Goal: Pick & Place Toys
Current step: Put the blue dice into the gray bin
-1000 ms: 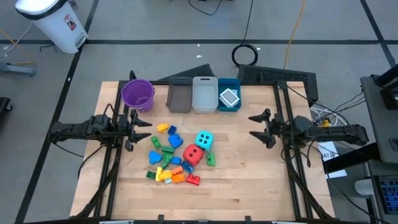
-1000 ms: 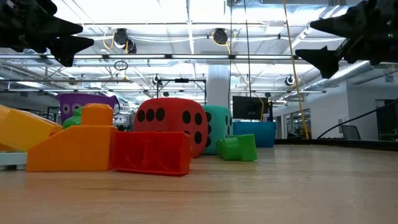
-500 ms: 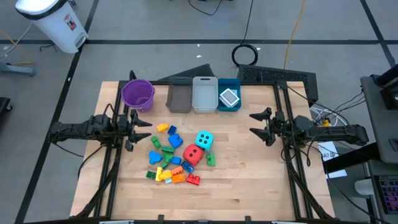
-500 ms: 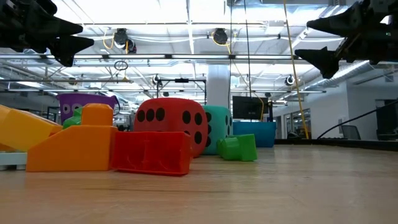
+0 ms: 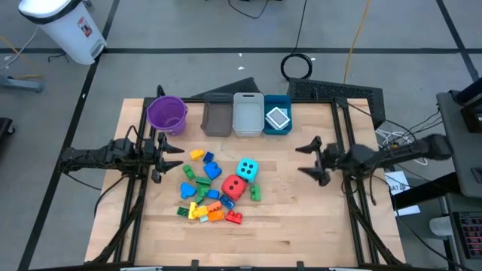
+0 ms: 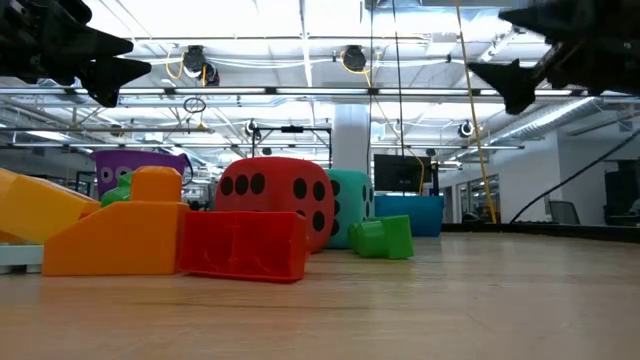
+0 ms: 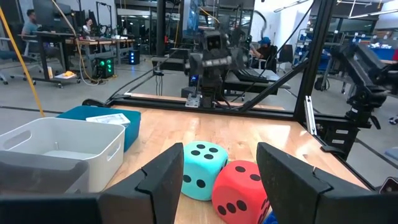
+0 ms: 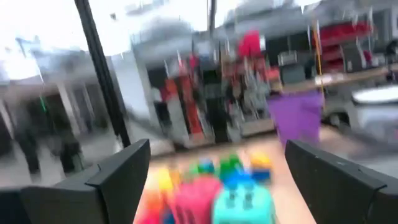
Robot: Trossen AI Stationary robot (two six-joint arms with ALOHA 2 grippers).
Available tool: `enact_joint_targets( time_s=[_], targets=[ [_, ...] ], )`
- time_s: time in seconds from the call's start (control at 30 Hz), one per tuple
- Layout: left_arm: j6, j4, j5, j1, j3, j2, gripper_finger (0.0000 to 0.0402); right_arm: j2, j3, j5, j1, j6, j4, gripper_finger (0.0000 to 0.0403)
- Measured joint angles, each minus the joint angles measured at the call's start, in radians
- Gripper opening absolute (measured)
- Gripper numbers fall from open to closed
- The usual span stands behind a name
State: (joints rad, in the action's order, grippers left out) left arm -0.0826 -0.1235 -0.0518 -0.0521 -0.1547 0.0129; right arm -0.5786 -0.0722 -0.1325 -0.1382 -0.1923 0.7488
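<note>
The toys lie in a heap at the middle of the table. A red die and a cyan die sit beside several small bricks in blue, green, yellow, orange and red, all resting on the wood. My left gripper hovers open at the heap's left, pointing level toward it, and its wrist view shows both dice between its fingers farther off. My right gripper hangs open above the table to the right of the heap, pointing at it. Neither holds anything.
Along the far edge stand a purple bucket, a grey bin, a white bin and a blue bin with a white flat piece in it. Bare wood lies near the front edge and between the heap and my right gripper.
My right gripper has moved a little toward the toy heap, away from the table's right edge. It has risen slightly with its fingers tipping upward and has stayed open. The toys have not moved.
</note>
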Motion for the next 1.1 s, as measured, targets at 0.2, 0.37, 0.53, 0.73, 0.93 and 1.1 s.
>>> enact_joint_targets(
  time_s=[0.2,0.37,0.53,0.73,0.93,1.1],
  targets=[
    [0.000,0.000,0.000,0.000,0.000,0.000,0.0209,-0.341,-0.222,-0.169,-0.120,0.203,-0.119,0.0346],
    [0.000,-0.001,0.000,0.000,0.000,0.000,0.0209,-0.628,-0.449,-0.252,-0.159,0.487,-0.283,0.0346],
    [0.000,-0.002,0.000,0.000,0.000,0.000,0.0209,-0.848,-0.620,-0.290,-0.159,0.741,-0.351,0.0346],
    [0.000,-0.001,0.000,0.000,0.000,0.000,0.0209,-1.012,-0.739,-0.344,-0.146,0.959,-0.425,0.0345],
    [0.000,-0.001,0.000,0.000,0.000,0.000,0.0209,-1.118,-0.782,-0.369,-0.119,1.128,-0.428,0.0345],
    [0.000,-0.001,0.000,0.000,0.000,0.000,0.0209,-1.185,-0.781,-0.374,-0.070,1.162,-0.429,0.0336]
  ],
)
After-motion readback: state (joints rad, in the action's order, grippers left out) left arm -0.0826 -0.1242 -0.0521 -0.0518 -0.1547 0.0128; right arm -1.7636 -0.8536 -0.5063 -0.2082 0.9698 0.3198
